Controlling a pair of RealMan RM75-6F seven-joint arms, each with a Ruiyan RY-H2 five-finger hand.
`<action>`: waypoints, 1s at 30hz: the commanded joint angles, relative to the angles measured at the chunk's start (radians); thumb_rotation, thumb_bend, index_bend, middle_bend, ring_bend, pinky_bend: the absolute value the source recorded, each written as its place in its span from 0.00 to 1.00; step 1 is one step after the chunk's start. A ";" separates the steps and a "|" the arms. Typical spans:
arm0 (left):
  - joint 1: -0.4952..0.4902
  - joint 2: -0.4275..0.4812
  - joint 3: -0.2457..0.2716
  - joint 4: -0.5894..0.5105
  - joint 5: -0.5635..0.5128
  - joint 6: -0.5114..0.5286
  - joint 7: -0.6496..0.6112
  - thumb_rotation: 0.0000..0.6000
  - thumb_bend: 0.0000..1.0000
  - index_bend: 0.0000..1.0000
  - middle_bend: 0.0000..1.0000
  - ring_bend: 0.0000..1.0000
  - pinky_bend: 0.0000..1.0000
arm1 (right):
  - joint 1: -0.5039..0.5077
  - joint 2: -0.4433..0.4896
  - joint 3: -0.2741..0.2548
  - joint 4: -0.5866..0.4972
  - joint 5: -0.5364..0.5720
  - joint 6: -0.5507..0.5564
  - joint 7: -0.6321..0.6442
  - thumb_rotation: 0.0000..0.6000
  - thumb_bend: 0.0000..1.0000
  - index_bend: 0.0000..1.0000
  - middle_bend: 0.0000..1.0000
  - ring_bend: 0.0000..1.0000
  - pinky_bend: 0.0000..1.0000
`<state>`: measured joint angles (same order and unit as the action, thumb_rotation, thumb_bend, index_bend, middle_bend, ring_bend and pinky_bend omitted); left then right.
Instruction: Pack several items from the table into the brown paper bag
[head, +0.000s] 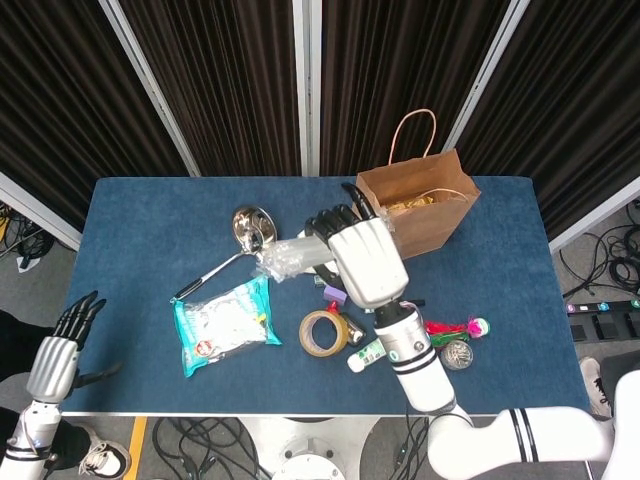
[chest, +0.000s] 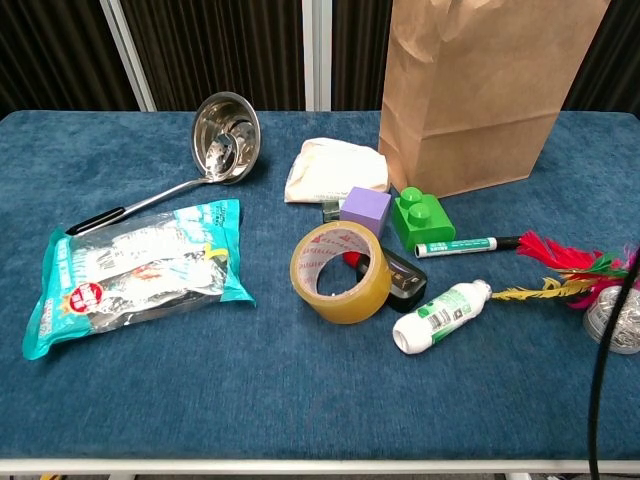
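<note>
Fingers (head: 335, 222) of the right hand (head: 362, 255) curl around a crumpled clear plastic packet (head: 292, 256), holding it raised above the table in the head view, at about nine o'clock from the brown paper bag (head: 412, 205). The hand is large in the frame and hides the items beneath it; the purple block, green brick and white pouch that the chest view shows plainly are mostly covered here. The chest view does not show this hand at all, only a dark cable cutting down its right edge.

The left hand (head: 55, 355) hangs off the table's seven o'clock corner, fingers spread and empty, its arm cut off by the frame.

The bag stands upright at the table's one o'clock, its mouth open; something yellowish lies inside, too unclear to name. In the chest view its top is cropped. Before it sit a white pouch (chest: 332, 170), a purple block (chest: 366, 211), a green brick (chest: 422, 216) and a marker pen (chest: 456, 245). A tape roll (chest: 339, 271) half hides a dark object behind it. A white bottle (chest: 441, 316) lies at four o'clock of the roll. A feathered shuttlecock (chest: 570, 271) is partly cut off at the right edge. A ladle (chest: 222, 136) and a teal snack packet (chest: 135, 273) lie toward nine o'clock.
</note>
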<state>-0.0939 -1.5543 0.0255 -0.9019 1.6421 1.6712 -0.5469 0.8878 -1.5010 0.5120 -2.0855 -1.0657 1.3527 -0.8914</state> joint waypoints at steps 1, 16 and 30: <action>0.000 0.002 0.000 -0.003 0.001 0.004 0.002 1.00 0.06 0.09 0.11 0.00 0.14 | 0.056 -0.002 0.086 0.034 -0.003 0.038 -0.005 1.00 0.15 0.50 0.49 0.40 0.17; 0.000 0.009 0.000 -0.001 -0.009 -0.015 0.003 1.00 0.06 0.09 0.11 0.00 0.14 | 0.023 0.034 0.181 0.486 0.119 -0.032 0.426 1.00 0.15 0.51 0.50 0.41 0.16; -0.006 0.001 0.003 0.011 -0.006 -0.027 0.012 1.00 0.06 0.09 0.11 0.00 0.14 | 0.011 -0.016 0.106 0.746 0.144 -0.123 0.643 1.00 0.14 0.51 0.49 0.41 0.16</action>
<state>-0.0995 -1.5535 0.0287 -0.8910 1.6359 1.6445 -0.5344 0.9035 -1.5106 0.6297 -1.3489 -0.9259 1.2402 -0.2582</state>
